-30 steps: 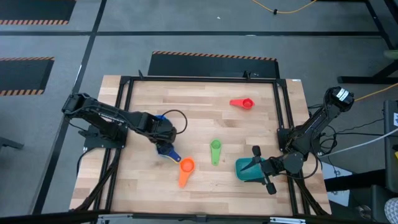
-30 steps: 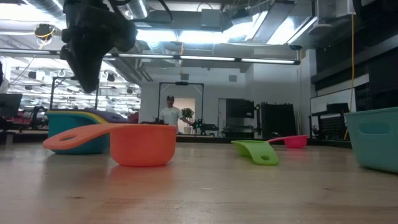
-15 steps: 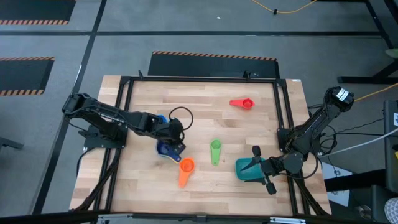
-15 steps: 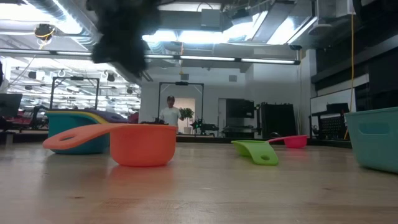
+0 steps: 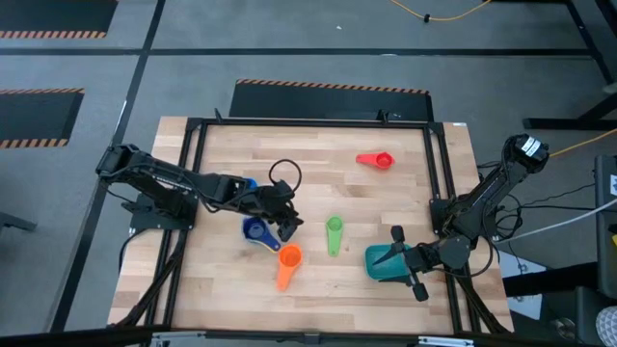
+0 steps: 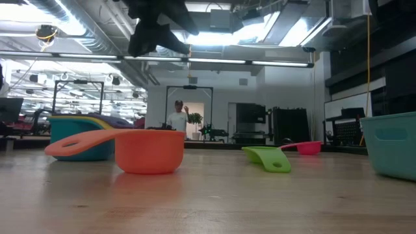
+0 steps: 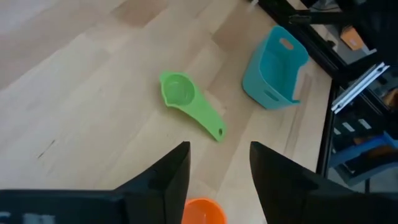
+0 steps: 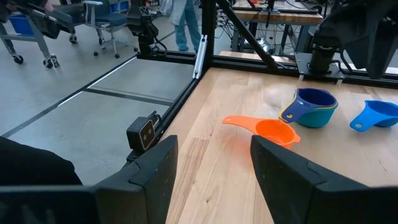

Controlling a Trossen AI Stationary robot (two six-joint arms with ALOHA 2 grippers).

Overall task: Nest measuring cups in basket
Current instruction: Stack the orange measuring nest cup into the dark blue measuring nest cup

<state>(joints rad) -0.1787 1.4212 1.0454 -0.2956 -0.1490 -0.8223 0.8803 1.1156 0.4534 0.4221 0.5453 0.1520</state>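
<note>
Left claw (image 5: 286, 228) open and empty, above the counter (image 5: 308, 154) near the orange cup (image 5: 288, 257). Best lowered squarely over its handle. Right claw (image 5: 409, 262) open beside the basket (image 5: 382, 264).

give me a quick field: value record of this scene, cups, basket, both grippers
left gripper: open, empty, above the table between the stacked cups and the green cup
right gripper: open, well above the table beside the basket
basket: teal, near the table's right front corner
nested stack: dark blue cup in a teal one, on the table
orange cup: loose, front centre
green cup: loose, centre
red cup: loose, far side
light blue cup: loose, beside the stack
</note>
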